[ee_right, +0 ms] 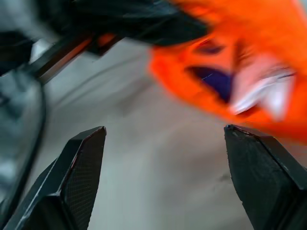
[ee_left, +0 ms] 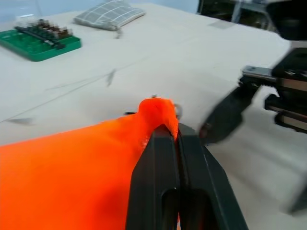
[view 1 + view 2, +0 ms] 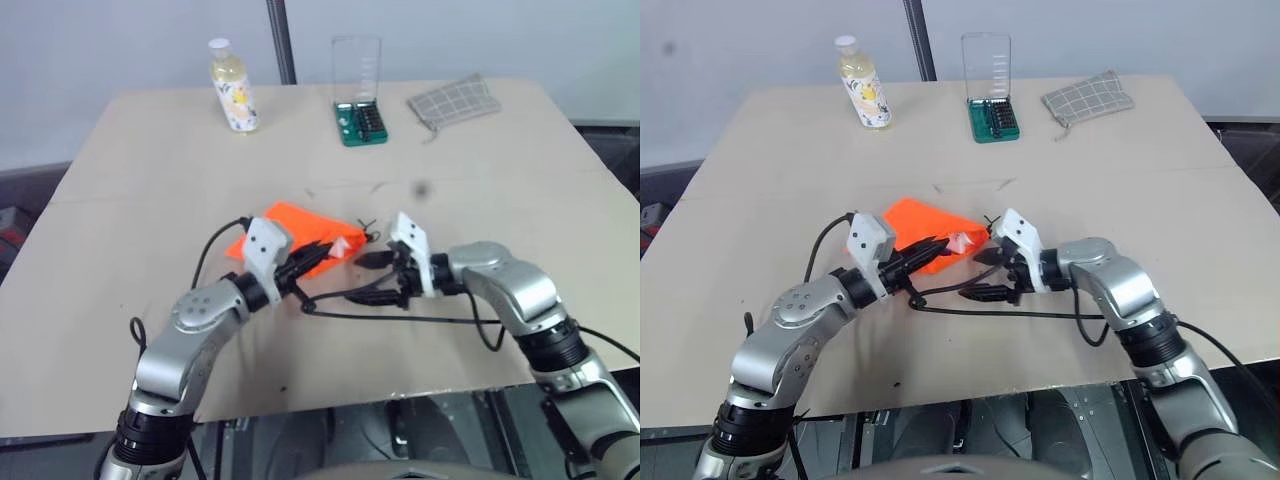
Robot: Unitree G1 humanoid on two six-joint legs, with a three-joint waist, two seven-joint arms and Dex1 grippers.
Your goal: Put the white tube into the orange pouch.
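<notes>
So the left tool [image 3: 930, 246] is clamped tight on the edge of the orange pouch [image 3: 925, 226], holding its mouth up off the surface [image 3: 760, 170]. The white tube [image 3: 967, 241] sits right in that opening, partly inside, just past the left tool's tips. Just to the right of it, the right tool [image 3: 990, 272] has its fingers spread wide with nothing between them, pointing at the pouch mouth, close but apart from it. Black cables trail under both tools. Well beyond them, at the far edge: a yellowish bottle [image 3: 862, 88] with a white cap, a green tray of bits [image 3: 996, 118] with a clear lid standing up, and a grey checked cloth pouch [image 3: 1087, 98]. The bottle's label is too small to read.
</notes>
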